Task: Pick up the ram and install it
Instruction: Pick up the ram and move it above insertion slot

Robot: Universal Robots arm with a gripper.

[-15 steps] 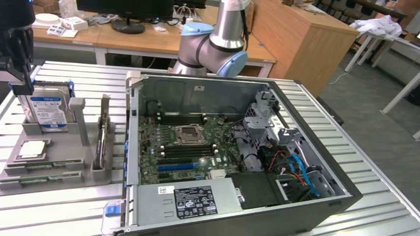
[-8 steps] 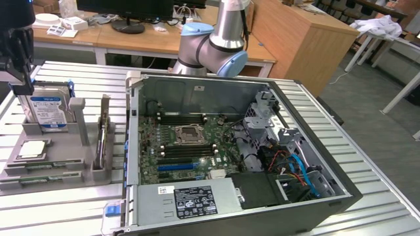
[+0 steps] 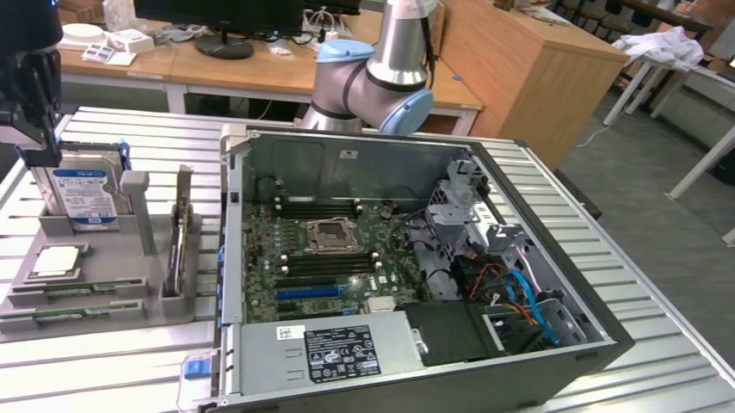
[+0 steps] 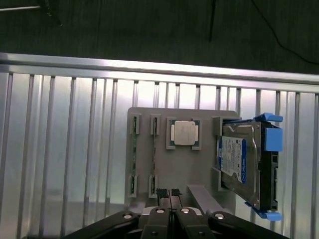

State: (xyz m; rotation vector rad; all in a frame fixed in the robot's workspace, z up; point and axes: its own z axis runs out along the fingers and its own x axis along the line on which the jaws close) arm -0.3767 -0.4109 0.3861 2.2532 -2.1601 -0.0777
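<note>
I am hovering with my gripper (image 4: 168, 193) closed and empty, the ram (image 4: 153, 154) lying below it in the tray (image 4: 184, 169). Descending shut, I am risking jabbing the thin stick.

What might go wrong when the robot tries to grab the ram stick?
The gripper is shut. Lowered like this, it would probably press on the ram stick instead of straddling it.
The processor chip sits right beside that stick in the grey holder, so a sideways miss could bump it.
</note>
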